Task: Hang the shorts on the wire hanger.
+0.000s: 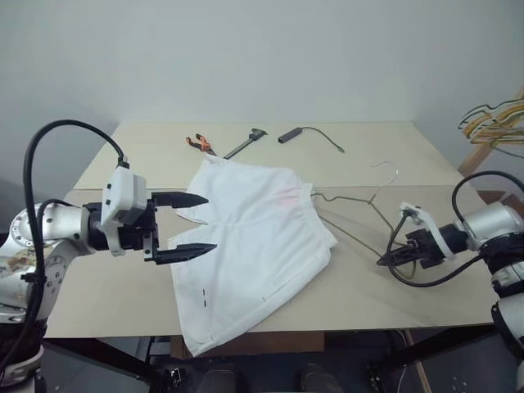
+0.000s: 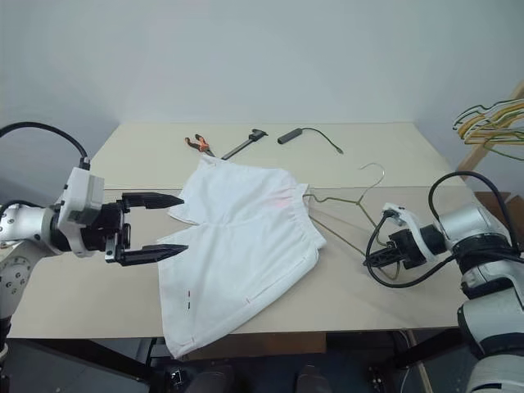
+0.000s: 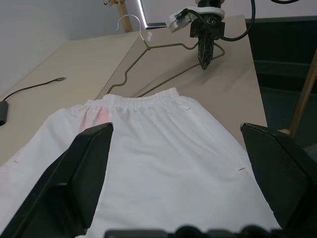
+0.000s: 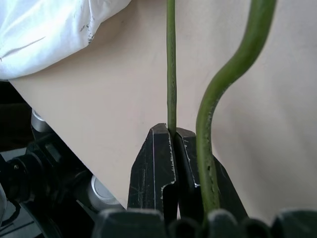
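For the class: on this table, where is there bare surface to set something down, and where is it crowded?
Bare tabletop lies at the near left, beside the white cloth shorts, and at the near right corner, in front of the thin olive wire hanger. The far edge is crowded: orange-handled pliers, a dark clamp tool and a black cabled device.

Both arms are silver-grey metal with rounded joints, each ending in a white boxy wrist block and 2 long black pointed fingers, as on the left gripper (image 1: 183, 224) and right gripper (image 1: 385, 260). Thick black cables loop over each forearm.
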Action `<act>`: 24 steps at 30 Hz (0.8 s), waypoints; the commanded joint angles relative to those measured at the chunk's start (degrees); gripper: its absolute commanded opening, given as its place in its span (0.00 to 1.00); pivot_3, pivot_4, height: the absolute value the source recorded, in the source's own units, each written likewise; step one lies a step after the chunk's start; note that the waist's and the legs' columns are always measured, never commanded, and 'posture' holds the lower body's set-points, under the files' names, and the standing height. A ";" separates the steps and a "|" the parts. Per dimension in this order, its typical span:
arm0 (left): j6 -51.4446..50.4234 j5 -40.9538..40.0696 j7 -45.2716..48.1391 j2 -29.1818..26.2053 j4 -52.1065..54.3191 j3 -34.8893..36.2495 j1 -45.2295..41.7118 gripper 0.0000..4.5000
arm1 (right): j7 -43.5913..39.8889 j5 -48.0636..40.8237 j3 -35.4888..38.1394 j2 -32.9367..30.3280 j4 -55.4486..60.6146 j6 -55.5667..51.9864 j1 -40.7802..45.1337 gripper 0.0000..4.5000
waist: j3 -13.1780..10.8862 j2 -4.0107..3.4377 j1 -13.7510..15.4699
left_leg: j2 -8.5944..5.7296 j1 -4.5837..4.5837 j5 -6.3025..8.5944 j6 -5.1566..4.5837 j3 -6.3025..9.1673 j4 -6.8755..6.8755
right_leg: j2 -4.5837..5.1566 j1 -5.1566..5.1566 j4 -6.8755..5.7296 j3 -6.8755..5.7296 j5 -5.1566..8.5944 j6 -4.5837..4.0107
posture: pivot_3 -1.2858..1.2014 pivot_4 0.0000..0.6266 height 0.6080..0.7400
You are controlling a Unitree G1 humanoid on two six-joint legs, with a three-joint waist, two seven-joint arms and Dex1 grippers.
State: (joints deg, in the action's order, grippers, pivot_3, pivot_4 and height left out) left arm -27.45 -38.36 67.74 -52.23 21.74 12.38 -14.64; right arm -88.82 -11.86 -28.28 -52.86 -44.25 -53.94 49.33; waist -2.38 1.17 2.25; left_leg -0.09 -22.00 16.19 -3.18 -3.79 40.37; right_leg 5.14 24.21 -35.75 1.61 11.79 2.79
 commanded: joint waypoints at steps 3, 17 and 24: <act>0.92 -0.27 -0.48 -0.07 1.08 0.90 -0.16 1.00 | -0.85 2.37 1.62 2.00 -1.28 1.37 1.86 0.00 | 0.00 0.00 -0.08 | -0.01 0.00 0.00 0.00 0.00 0.00 | 0.00 0.00 -0.01 0.00 0.00 0.00 | 0.56 0.00 1.00; 1.53 -0.39 -1.16 0.37 2.43 1.12 1.53 1.00 | 6.35 5.82 7.76 11.60 -14.07 4.43 7.72 0.00 | 0.00 -0.01 -0.12 | -0.02 -0.01 -0.02 0.04 0.01 -0.02 | 0.00 0.01 -0.04 0.00 -0.01 -0.01 | 0.57 0.00 1.00; 1.46 -0.92 -1.85 0.46 3.57 1.60 3.04 1.00 | 10.66 8.10 10.90 16.01 -22.06 7.86 11.02 0.00 | 0.00 -0.02 -0.17 | -0.03 0.00 -0.03 0.07 0.01 -0.03 | 0.01 0.02 -0.07 0.01 -0.02 -0.02 | 0.57 0.00 1.00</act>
State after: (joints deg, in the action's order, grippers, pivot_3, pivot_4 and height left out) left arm -26.50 -38.41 66.34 -51.76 23.98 12.57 -11.20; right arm -78.51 -4.09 -19.31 -36.95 -65.43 -47.78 57.96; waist -2.38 1.15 2.07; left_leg -0.12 -21.99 16.14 -3.10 -3.78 40.33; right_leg 5.13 24.22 -35.82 1.62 11.77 2.77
